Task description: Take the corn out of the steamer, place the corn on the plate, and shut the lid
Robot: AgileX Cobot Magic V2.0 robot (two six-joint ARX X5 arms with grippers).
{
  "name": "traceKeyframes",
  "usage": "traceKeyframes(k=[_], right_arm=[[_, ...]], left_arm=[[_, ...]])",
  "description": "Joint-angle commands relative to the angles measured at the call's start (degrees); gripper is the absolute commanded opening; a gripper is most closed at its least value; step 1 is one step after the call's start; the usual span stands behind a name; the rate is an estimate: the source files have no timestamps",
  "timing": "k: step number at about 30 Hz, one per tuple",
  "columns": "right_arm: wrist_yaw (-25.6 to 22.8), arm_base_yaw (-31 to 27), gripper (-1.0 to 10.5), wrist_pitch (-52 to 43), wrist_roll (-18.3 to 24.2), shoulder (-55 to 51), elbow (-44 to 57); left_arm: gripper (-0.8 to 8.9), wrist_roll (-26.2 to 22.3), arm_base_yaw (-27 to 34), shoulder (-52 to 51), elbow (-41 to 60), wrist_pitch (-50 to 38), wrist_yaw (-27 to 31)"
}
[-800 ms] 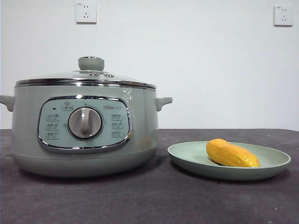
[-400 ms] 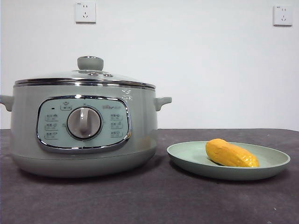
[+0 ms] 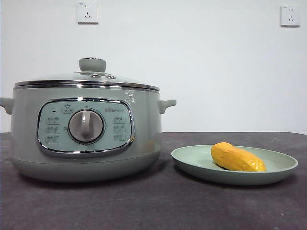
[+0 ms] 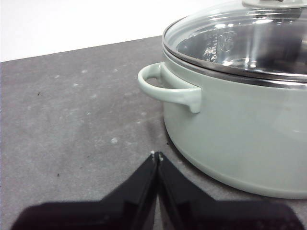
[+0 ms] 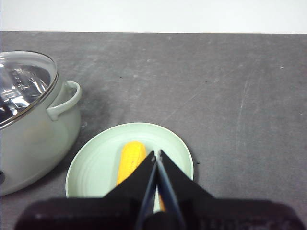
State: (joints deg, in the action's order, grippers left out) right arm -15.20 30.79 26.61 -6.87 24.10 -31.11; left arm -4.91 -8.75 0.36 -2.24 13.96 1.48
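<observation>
The sage-green steamer (image 3: 86,134) stands at the left of the front view with the glass lid (image 3: 88,79) sitting closed on its rim. The corn (image 3: 236,157) lies on the pale green plate (image 3: 192,158) to its right. My left gripper (image 4: 156,154) is shut and empty, low over the table beside the steamer's side handle (image 4: 168,88). My right gripper (image 5: 156,153) is shut and empty, above the plate (image 5: 96,167) and the corn (image 5: 130,160). Neither gripper shows in the front view.
The table is a dark grey mat (image 3: 153,206). A white wall with two sockets (image 3: 88,12) stands behind. The steamer (image 5: 29,129) sits close beside the plate in the right wrist view.
</observation>
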Motion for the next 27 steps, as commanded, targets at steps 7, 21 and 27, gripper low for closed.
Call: traceKeyframes(k=[7, 21, 27], right_arm=[[-0.15, 0.04, 0.0, -0.28, -0.35, -0.07, 0.31], [-0.22, 0.04, 0.0, -0.15, 1.18, -0.11, 0.31], [0.94, -5.01, 0.0, 1.36, 6.82, -7.02, 3.19]], left_arm=[[-0.02, 0.22, 0.20, -0.17, 0.85, -0.24, -0.15], [-0.02, 0.22, 0.20, -0.17, 0.85, -0.24, -0.15], [-0.02, 0.22, 0.20, -0.17, 0.85, -0.22, -0.15]])
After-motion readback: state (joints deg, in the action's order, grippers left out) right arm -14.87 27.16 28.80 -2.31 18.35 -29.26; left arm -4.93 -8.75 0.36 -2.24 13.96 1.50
